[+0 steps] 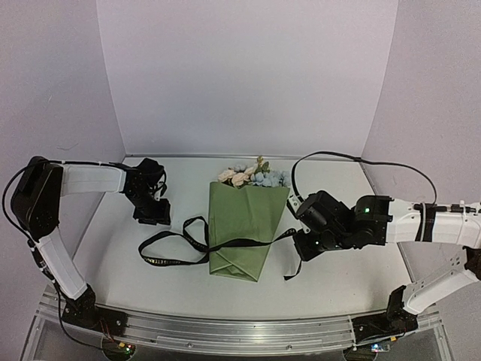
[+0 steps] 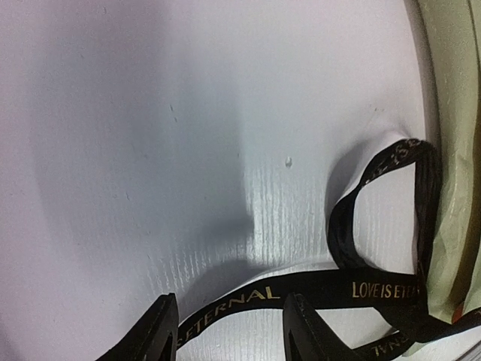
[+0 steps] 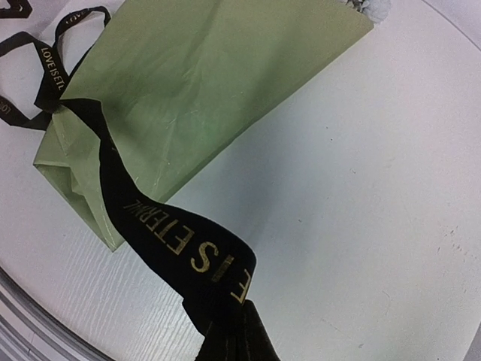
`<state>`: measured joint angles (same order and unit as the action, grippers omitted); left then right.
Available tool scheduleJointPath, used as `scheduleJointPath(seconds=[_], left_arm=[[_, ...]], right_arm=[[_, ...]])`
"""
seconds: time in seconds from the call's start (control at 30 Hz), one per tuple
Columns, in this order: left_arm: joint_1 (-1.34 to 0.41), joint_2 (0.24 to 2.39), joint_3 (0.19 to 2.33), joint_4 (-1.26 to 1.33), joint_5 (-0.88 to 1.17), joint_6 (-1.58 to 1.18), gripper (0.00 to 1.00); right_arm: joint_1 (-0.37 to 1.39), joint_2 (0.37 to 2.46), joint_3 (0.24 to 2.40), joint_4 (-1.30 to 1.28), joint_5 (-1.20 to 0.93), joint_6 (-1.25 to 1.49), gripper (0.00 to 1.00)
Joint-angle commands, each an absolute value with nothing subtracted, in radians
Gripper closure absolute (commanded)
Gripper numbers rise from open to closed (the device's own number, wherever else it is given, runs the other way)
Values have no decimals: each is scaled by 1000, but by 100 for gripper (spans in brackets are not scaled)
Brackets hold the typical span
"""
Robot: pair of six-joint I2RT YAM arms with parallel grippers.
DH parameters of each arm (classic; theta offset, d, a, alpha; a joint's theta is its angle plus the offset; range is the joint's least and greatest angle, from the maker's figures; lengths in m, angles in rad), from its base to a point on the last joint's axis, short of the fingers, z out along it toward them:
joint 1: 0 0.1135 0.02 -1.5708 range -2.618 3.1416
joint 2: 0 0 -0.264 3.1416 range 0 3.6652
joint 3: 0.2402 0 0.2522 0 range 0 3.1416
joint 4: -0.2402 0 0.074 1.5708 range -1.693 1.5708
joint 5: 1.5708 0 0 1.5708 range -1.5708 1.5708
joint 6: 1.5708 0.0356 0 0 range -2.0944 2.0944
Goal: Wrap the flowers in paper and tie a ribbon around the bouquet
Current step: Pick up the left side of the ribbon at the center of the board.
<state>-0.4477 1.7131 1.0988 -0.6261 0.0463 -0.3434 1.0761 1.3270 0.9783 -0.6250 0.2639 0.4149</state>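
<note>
Bouquet [image 1: 244, 226]: is lying flat in the middle of the surface [image 1: 338, 278], its long axis running from near to far, with the flowers [image 1: 252, 177] showing at the far, wide end and the folded narrow end pointing toward the arm bases.
Ribbon [image 1: 239, 244]: is crossing over the lower part of the green paper from side to side, roughly square to the bouquet's long axis. Its left part is lying in loose loops on the surface just left of the paper.
Right tool [image 3: 229, 335]: is pinching the ribbon's right end with the jaws closed on it, just right of the bouquet, and a short tail is hanging below the grip.
Left tool [image 2: 229, 335]: is hovering over the surface with its jaws partly apart and nothing between them.
Relation that matters: the loose ribbon is lying toward the bouquet and slightly nearer the bases than the left tool. In the left wrist view, a lettered stretch is running crosswise just beyond the two fingertips.
Nearer arm: the left one, for the free loops.
Step in hand, as a judgement: the left tool is probably lining up to pick up the free ribbon, so the two ends can be tied.
</note>
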Motion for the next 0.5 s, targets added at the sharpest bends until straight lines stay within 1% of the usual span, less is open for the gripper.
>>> scheduleJointPath(seconds=[0.0, 0.23, 0.37, 0.47], left_arm=[[-445, 1740, 1084, -677, 102, -274, 48], [-445, 1756, 1039, -636, 175, -269, 48], [-445, 1789, 1022, -616, 161, -283, 53], [-445, 1800, 1019, -610, 87, -305, 58]], right_arm=[[1060, 1287, 969, -620, 257, 403, 100], [1050, 1277, 949, -603, 245, 415, 100], [1047, 1269, 941, -597, 258, 423, 100], [1045, 1262, 938, -597, 271, 429, 100]])
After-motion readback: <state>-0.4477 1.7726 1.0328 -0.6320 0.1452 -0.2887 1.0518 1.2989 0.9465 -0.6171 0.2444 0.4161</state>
